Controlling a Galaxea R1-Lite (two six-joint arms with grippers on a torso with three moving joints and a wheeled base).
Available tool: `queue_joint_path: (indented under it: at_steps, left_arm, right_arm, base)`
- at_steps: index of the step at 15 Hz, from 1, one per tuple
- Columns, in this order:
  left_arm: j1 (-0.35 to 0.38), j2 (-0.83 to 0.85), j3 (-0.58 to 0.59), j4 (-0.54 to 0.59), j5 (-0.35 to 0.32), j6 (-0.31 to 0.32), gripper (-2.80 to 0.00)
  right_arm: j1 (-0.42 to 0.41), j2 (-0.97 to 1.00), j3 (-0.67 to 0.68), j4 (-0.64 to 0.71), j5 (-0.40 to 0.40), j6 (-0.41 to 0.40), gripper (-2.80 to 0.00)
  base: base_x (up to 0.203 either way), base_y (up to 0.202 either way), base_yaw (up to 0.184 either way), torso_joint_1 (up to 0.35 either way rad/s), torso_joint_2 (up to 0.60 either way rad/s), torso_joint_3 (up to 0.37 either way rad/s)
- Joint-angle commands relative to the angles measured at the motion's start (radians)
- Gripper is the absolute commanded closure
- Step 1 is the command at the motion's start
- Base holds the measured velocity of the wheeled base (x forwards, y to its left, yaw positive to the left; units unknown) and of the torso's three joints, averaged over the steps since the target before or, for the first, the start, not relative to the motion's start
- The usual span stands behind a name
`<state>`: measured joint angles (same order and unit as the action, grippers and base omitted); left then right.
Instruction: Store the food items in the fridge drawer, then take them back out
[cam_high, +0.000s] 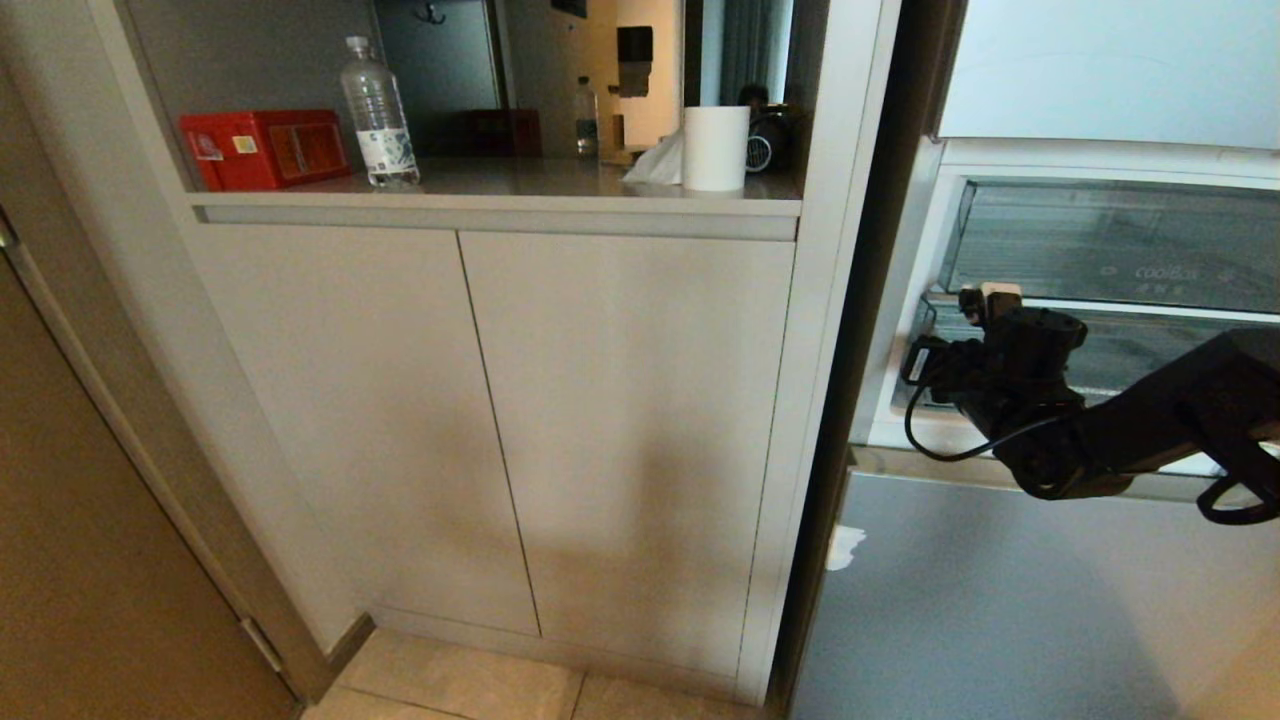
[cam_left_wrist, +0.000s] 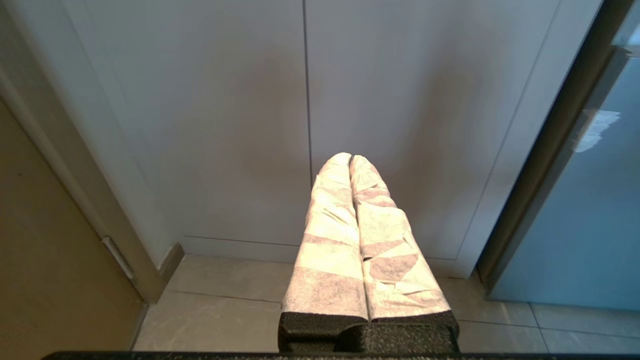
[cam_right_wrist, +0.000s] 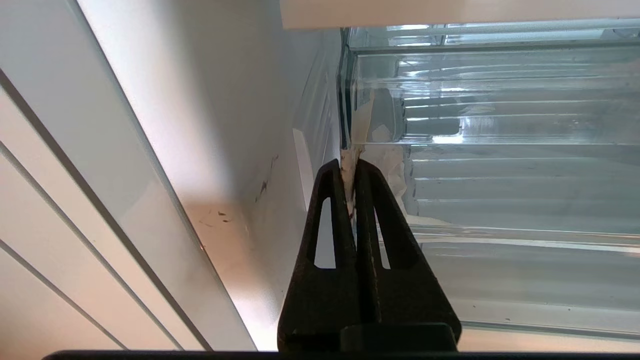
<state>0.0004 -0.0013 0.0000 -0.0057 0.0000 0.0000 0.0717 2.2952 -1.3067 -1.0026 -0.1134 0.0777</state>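
Pale cabinet doors (cam_high: 500, 420) fill the centre of the head view, with an open fridge compartment at the right edge. On the shelf (cam_high: 560, 182) at upper left stand a red box (cam_high: 262, 148), a water bottle (cam_high: 378, 112) and a white paper roll. The right gripper (cam_high: 990, 300) reaches in at the right of the frame, against the clear fridge drawer (cam_high: 1140, 345); in its wrist view its fingers (cam_right_wrist: 332, 210) are pressed together, seemingly pinching the drawer's front corner edge at mid-frame. The left gripper (cam_left_wrist: 350, 159), its padded fingers closed on nothing, hangs before the cabinet doors at centre of its own view. Through the ribbed clear walls the drawer shows nothing inside, and no food items appear in any view. Judged so, the task is at the drawer-handling stage; whether storing or retrieval remains cannot be told.
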Motion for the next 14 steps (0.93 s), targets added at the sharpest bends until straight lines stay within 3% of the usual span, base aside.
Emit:
queue_joint_path:
  at_steps: [1, 14]
  left_arm:
    - [0.0, 0.0, 0.002, 0.0, 0.0, 0.0, 0.0]
    - [0.0, 0.0, 0.002, 0.0, 0.0, 0.0, 0.0]
  right_arm:
    - [0.002, -0.031, 0.028, -0.008, 0.001, 0.002, 0.0]
    - [0.012, -0.227, 0.439, -0.168, 0.004, 0.017, 0.0]
  base:
    - [0.0, 0.0, 0.0, 0.0, 0.0, 0.0]
    - [0.0, 0.0, 0.0, 0.0, 0.0, 0.0]
